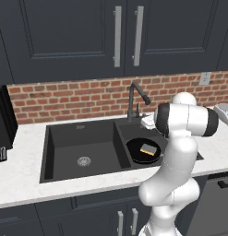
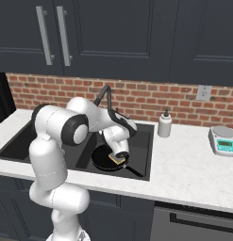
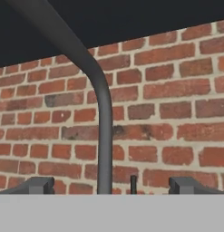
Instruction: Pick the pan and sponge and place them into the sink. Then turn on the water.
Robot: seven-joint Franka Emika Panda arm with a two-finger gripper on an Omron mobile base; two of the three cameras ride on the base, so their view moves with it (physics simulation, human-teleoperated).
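The pan [image 1: 144, 150] and the sponge [image 1: 148, 149] are already placed in the right basin of the sink [image 1: 78, 138]. The gripper [image 3: 111, 185], wide open and empty, is aimed at the faucet [image 3: 102, 118]; its lever must be pushed next.

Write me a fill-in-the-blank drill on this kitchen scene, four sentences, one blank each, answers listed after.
1. The sponge lies inside the ____.
2. The pan sits in the ____ basin of the sink, as seen from the left base view.
3. The wall behind the faucet is made of red ____.
4. In the hand view, the gripper has its finger tips apart, so it is ____.

Missing words: pan; right; brick; open
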